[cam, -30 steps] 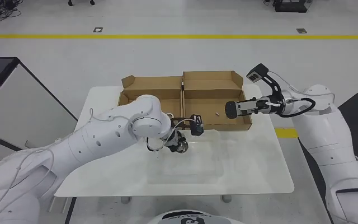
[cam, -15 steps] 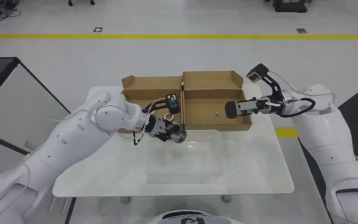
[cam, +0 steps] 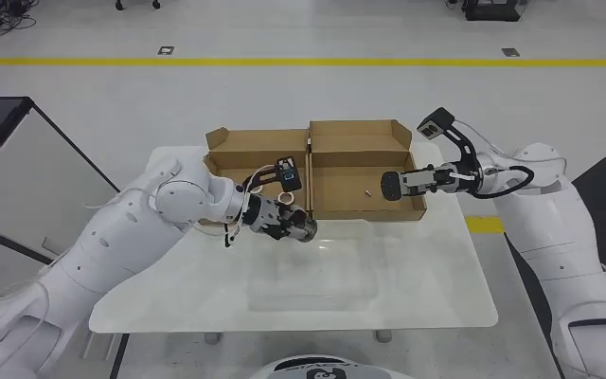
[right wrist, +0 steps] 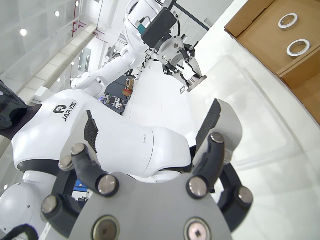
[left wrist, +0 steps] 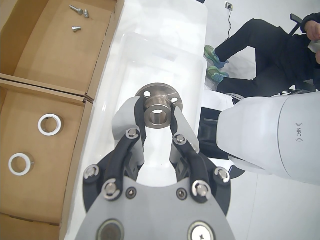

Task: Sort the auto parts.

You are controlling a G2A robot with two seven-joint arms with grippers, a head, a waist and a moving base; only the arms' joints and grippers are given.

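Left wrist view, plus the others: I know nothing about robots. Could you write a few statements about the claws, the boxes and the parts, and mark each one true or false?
1. The left claw is shut on a round silver metal flange with a hollow hub. True.
2. The right claw also grips a part. False: it is open and holds nothing.
3. Two white rings lie in a brown cardboard box. True.
4. The small silver bolts lie in the same box as the rings. False: they lie in the neighbouring cardboard box.
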